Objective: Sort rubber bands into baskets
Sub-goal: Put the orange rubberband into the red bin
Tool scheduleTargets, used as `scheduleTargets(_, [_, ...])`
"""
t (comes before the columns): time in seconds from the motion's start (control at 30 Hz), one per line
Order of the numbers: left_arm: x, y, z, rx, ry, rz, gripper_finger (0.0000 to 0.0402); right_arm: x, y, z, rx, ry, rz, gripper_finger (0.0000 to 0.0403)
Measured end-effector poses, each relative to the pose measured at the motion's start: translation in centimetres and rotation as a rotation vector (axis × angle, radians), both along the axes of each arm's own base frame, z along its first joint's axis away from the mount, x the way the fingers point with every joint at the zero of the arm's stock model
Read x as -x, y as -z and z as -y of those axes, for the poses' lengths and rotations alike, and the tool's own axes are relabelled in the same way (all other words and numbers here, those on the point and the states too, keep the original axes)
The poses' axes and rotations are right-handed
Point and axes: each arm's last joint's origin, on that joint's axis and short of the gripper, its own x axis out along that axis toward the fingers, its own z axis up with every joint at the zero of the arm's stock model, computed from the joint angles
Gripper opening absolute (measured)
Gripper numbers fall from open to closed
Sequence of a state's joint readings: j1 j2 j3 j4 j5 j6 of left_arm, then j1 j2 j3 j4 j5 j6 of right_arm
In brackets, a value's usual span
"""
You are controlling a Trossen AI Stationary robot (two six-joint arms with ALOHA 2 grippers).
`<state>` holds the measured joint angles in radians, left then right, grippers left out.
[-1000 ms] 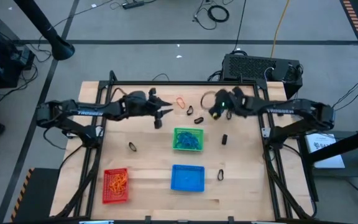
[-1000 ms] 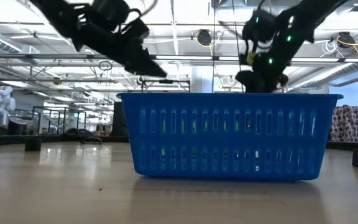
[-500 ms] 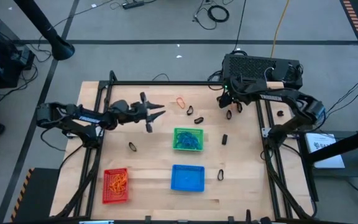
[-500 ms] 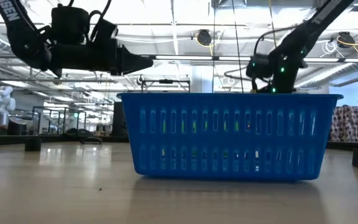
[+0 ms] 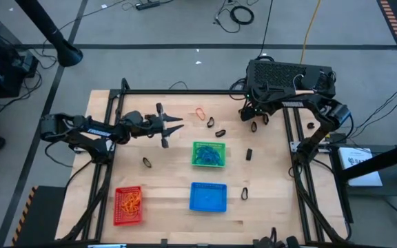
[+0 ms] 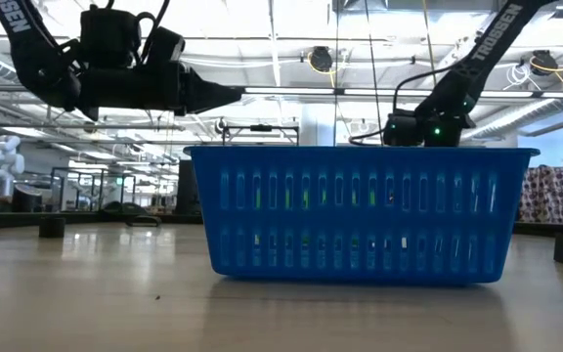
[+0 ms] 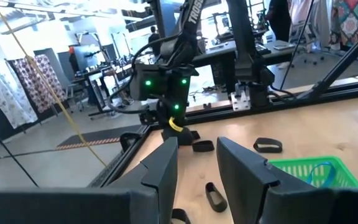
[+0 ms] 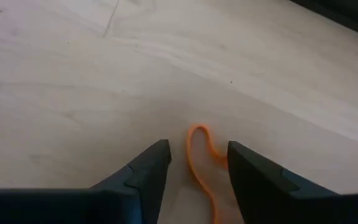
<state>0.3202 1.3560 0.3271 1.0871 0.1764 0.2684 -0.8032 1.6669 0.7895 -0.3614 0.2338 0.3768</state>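
Hanging raised over the table's left half, the left gripper [image 7: 197, 155] is standing spread with nothing between its fingers, risking only idle drift, with the green basket [image 5: 209, 144] sitting ahead of its tips and to one side. Lying scattered past those tips, loose black rubber bands [image 7: 215, 198] are risking being knocked about by a low sweep. Working low at the far right of the table, the right gripper [image 8: 197, 158] is standing spread astride an orange rubber band [image 8: 191, 163], which is showing between its two fingers on the bare wood. Judging from that: closing off-centre is likely pinching one strand only, or pressing the thin loop flat and sliding off; lifting fast is likely letting it spring away; carrying it on to the red basket [image 5: 117, 205], well to the near side and across from this claw, is risking a drop along the way. Reading along the arms: "TROSSEN" lettering [image 6: 487, 41] in white.
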Motion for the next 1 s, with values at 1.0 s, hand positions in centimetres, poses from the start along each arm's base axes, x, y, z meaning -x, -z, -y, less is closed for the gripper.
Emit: scheduleTargets(1.0, [-0.1, 1.6, 0.5, 0.084, 0.025, -0.160, 0.0121, -9.3, -9.4, -11.4, 0.094, -0.885, 0.672, 0.0000])
